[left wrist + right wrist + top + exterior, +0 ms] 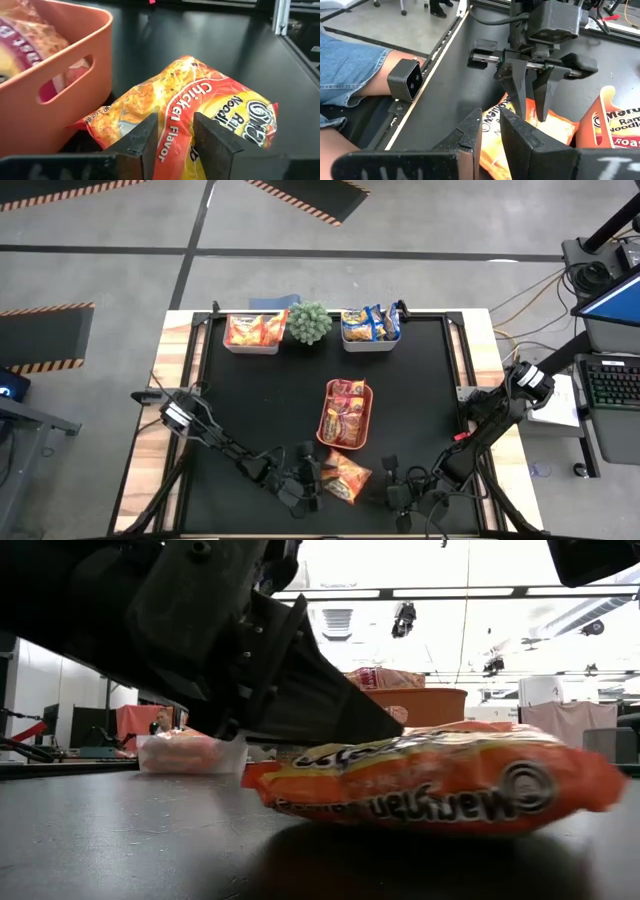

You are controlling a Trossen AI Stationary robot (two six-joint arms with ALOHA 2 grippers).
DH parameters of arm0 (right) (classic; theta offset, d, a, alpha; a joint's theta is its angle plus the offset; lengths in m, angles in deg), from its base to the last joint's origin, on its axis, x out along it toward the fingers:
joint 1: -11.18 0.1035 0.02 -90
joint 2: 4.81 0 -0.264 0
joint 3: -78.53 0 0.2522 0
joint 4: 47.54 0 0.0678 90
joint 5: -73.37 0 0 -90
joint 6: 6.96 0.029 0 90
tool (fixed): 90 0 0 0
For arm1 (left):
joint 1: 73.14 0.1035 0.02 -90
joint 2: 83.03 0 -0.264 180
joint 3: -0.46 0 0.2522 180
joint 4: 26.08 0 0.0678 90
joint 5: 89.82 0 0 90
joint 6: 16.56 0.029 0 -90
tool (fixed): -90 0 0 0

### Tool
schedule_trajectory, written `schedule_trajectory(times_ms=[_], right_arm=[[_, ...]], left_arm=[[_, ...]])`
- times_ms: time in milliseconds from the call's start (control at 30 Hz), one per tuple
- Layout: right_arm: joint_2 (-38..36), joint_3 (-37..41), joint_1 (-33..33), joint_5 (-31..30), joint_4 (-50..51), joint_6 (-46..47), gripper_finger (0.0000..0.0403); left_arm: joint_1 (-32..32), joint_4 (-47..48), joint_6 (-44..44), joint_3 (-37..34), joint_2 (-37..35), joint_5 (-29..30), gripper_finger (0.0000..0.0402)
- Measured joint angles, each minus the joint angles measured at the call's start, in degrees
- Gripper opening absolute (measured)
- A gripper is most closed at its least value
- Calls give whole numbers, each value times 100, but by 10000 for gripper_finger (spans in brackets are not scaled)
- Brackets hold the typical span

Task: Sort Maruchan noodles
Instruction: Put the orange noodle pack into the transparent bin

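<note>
An orange Maruchan noodle packet point(347, 478) is held tilted just above the black mat near the table's front edge, just in front of the orange tray point(368, 402). The tray holds dark red packets point(345, 420). My left gripper point(318, 477) has come down on the orange packet's left part and has closed on it. My right gripper point(490, 131) hovers to the packet's right, above the mat. Its fingers are almost together and hold nothing. At the far edge one clear bin point(252, 332) holds orange packets and another point(370, 328) holds yellow-and-blue ones. My left gripper pinches the orange packet's left part point(175, 125) between its two fingers, a ridge of wrapper standing up between them. The fingers point(520, 95) slant down from the table's left and near side. The packet's underside point(440, 825) is a little off the mat.
A green potted plant point(310, 322) stands between the two far bins. A small black camera box point(405, 80) sits at the mat's near edge. Past that edge are a person's denim-clad legs point(350, 65). Bare mat lies left of the tray.
</note>
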Motion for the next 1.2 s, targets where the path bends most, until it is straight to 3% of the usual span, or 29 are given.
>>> schedule_trajectory(times_ms=[233,433,900,1000,1200], right_arm=[[2,0,0,-1,2,0,59],[7,0,0,-2,4,-1,59],[7,0,-31,-13,2,375,59],[7,0,-84,-17,2,564,59],[7,0,-285,0,5,599,59]], left_arm=[[-75,1547,-519,-7,-493,190,88],[-238,3669,-1664,-13,-1021,580,75],[-736,8435,-4475,-44,-2082,356,69],[-737,8909,-4704,-44,-2246,399,69],[-737,8972,-4523,-42,-2549,740,69]])
